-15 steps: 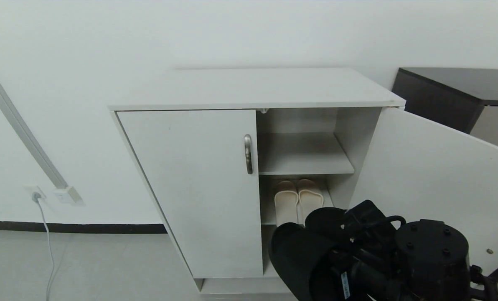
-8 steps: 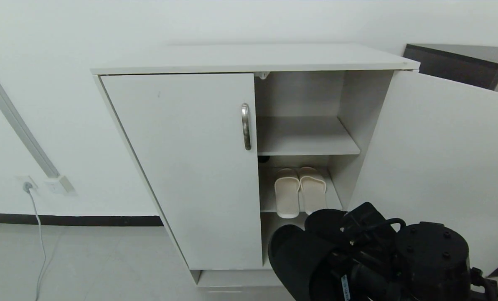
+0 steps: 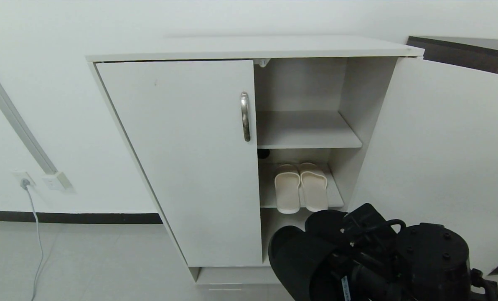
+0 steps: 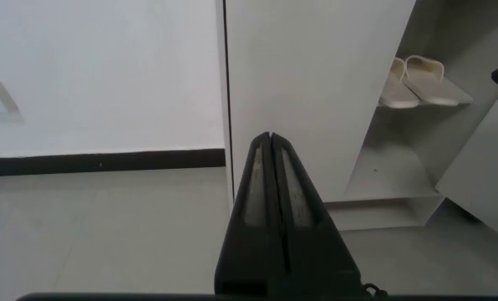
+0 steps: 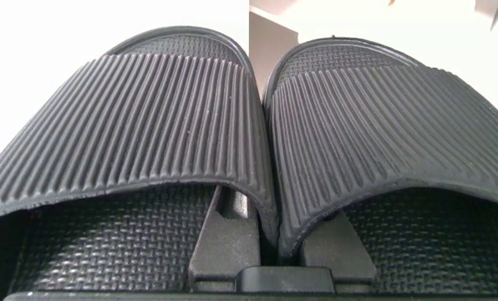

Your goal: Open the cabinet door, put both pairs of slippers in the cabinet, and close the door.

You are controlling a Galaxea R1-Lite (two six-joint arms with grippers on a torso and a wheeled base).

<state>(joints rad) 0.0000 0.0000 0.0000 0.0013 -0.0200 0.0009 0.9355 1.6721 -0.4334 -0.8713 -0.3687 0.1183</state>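
Between the jaws of our right gripper (image 5: 278,251) we hold a pair of black ribbed rubber slippers (image 3: 299,255). The jaws are clamped on the two inner side walls, which are pressed together. These slippers lie side by side with their long axes running straight out from the jaws. The heels are nearest the wrist and the toes point away from it, toward the open lower part of the white two-door wooden cabinet (image 3: 253,46).

Beyond these jaws and higher up, we see a pair of cream rubber slippers (image 3: 301,188) on the cabinet's middle shelf, well apart from the black pair. They lie side by side, touching, with their long axes running front to back. Their toes point into the cabinet and their heels are at the shelf's front edge. The bare upper shelf (image 3: 307,129) is above them.

On our right of the jaws, the flat white right-hand door (image 3: 437,159) stands swung open. The left-hand door (image 3: 182,159), with its curved metal handle (image 3: 245,116), is closed.

Our left gripper (image 4: 270,142) has its jaws pressed together on nothing. Ahead of them stands that closed door above pale floor.
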